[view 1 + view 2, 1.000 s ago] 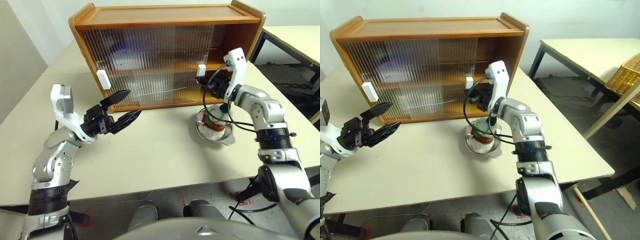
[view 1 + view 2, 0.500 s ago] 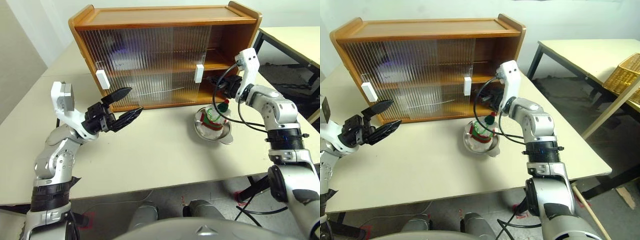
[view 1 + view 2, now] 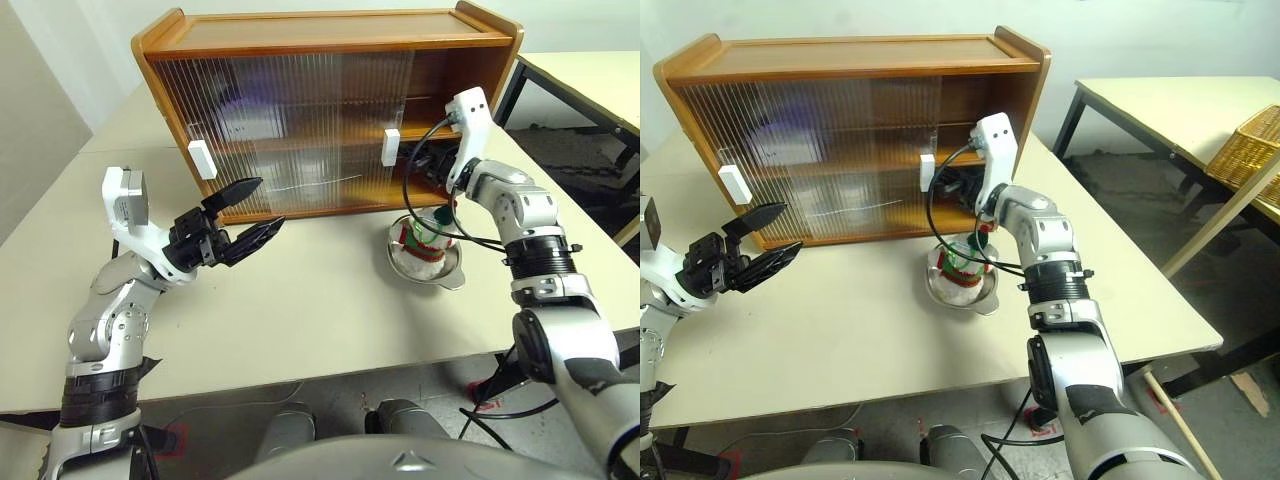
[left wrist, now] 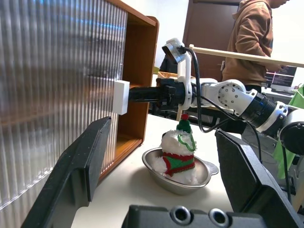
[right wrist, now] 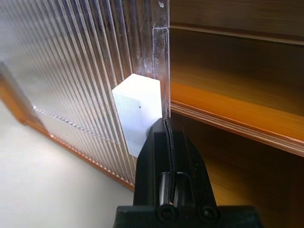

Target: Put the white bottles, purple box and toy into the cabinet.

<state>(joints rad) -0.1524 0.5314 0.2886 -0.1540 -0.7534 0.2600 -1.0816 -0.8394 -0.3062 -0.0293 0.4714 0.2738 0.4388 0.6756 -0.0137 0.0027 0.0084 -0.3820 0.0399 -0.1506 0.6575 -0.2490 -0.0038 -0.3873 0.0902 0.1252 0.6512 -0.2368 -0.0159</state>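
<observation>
Cabinet [image 3: 330, 40]: long axis runs across the table, open front facing you; right end stands uncovered. Right gripper [image 5: 167, 128]: fingers pressed together, tip at the sliding door's edge beside its white handle [image 3: 390, 147]. Left gripper [image 3: 246, 213]: fingers apart, holding nothing. Toy [image 3: 425, 232]: upright, hat up, in the steel bowl [image 3: 452, 268] before the cabinet; you've yet to shelve it. Bottles and purple box: whereabouts can't be told.

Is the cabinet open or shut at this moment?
Partly open. The cabinet shows bare wooden shelves at its right end, past the sliding door. The shut right hand is at that door's white handle.
</observation>
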